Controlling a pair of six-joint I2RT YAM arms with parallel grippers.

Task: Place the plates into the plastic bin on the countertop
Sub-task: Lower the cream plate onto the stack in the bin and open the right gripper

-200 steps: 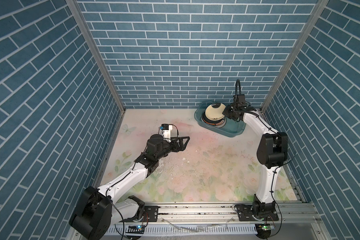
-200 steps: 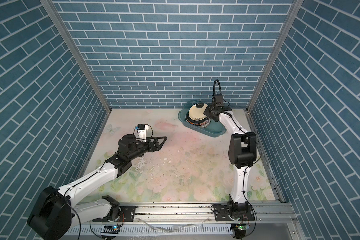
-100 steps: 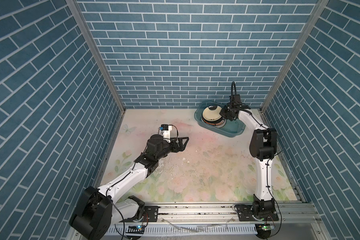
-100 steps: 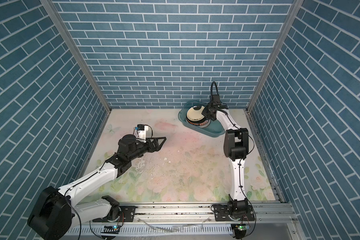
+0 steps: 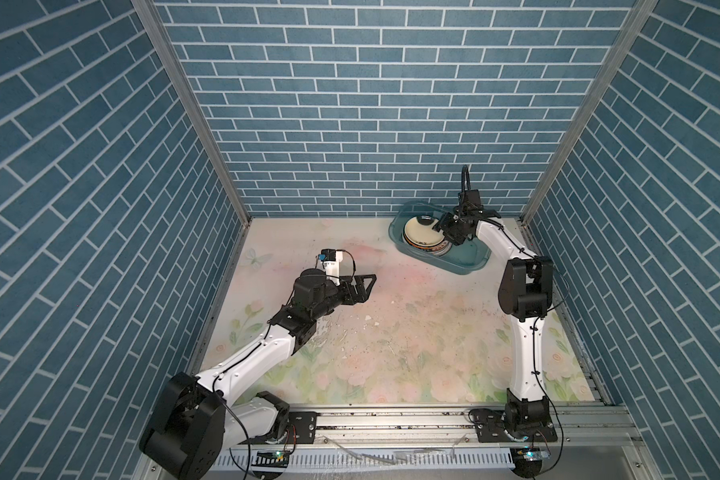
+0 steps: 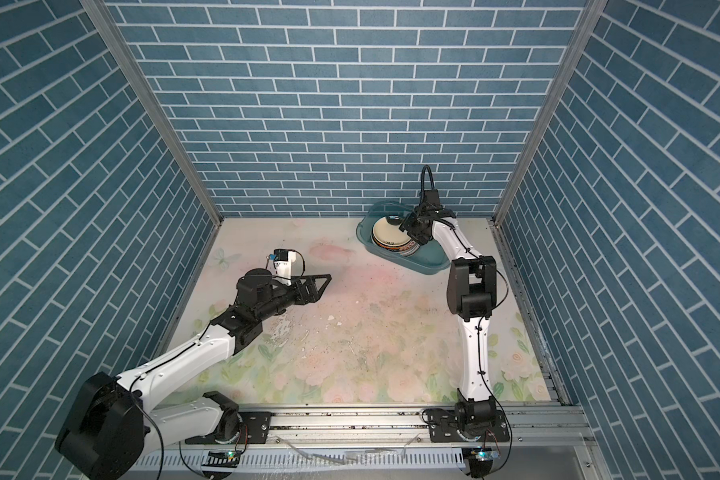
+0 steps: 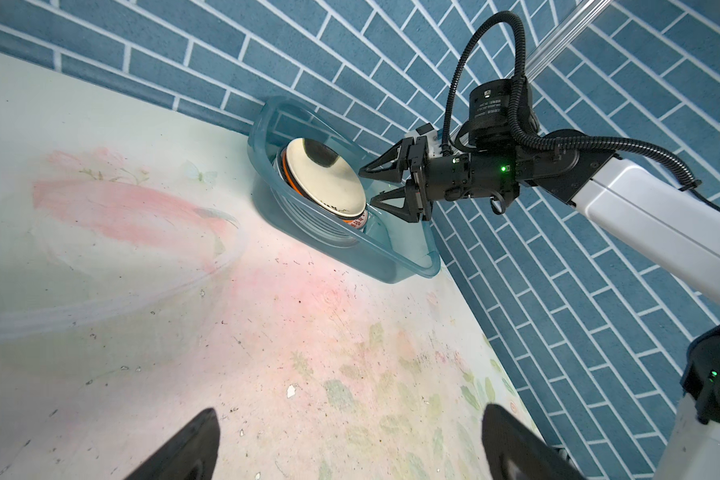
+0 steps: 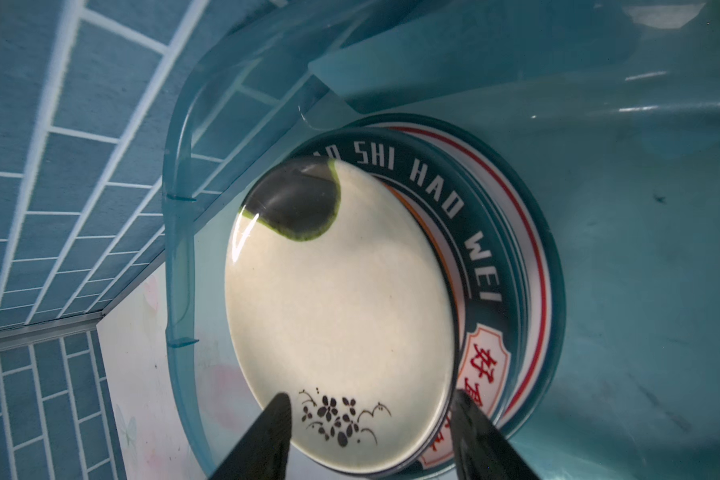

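Note:
The plastic bin (image 5: 470, 258) (image 6: 431, 261) stands on the countertop (image 5: 391, 332) at the back right, near the wall. Inside it lies a stack of plates. The cream plate (image 5: 421, 231) (image 8: 337, 299) with a black blot and small black flowers is on top. Under it shows a white plate with a dark lettered rim (image 8: 474, 257). My right gripper (image 5: 442, 233) (image 8: 371, 397) hovers at the cream plate's near edge, open, one finger on each side of the rim. My left gripper (image 5: 368, 286) (image 7: 350, 440) hangs open and empty over the countertop left of centre.
Blue brick walls close in three sides, and the bin (image 7: 391, 266) sits close to the back wall. A grey metal rail (image 5: 391, 419) runs along the front edge. The bin's right half (image 8: 620, 249) holds nothing. White flecks (image 5: 368, 320) dot the scuffed countertop.
My right gripper has opened from shut and let go of the cream plate, which now rests on the stack. The right elbow has folded in closer to the bin. The left arm is unchanged.

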